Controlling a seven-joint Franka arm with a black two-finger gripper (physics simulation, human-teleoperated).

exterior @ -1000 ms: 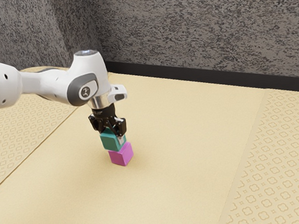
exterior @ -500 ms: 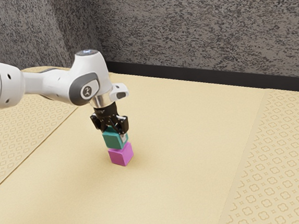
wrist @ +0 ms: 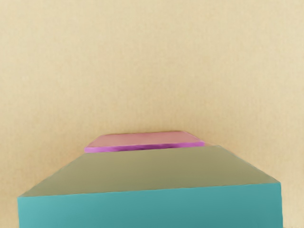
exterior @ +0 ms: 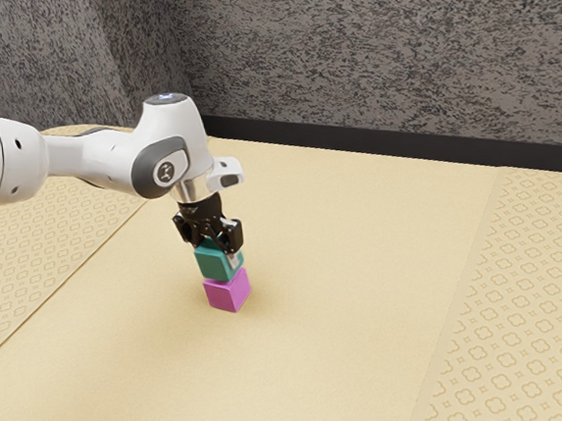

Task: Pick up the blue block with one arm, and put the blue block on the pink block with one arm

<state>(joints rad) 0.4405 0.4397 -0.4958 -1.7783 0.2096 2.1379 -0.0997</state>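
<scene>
The blue block (exterior: 216, 262), teal in colour, is between the fingers of my gripper (exterior: 212, 244), which is shut on it from two sides. It sits directly over the pink block (exterior: 227, 294), which rests on the tan table. The blue block's underside is at the pink block's top face; I cannot tell whether they touch. In the wrist view the blue block (wrist: 152, 190) looms just under the hand, and a thin strip of the pink block (wrist: 145, 142) shows beyond it.
A tan table mat (exterior: 367, 292) spreads around the stack, with patterned lighter strips (exterior: 527, 327) at both sides. A dark speckled wall (exterior: 395, 53) runs along the back edge. The white arm (exterior: 80, 164) enters from the exterior view's left.
My gripper has shifted slightly toward the exterior view's right and a touch upward, carrying the blue block with it, so the block stands more squarely over the pink block.
</scene>
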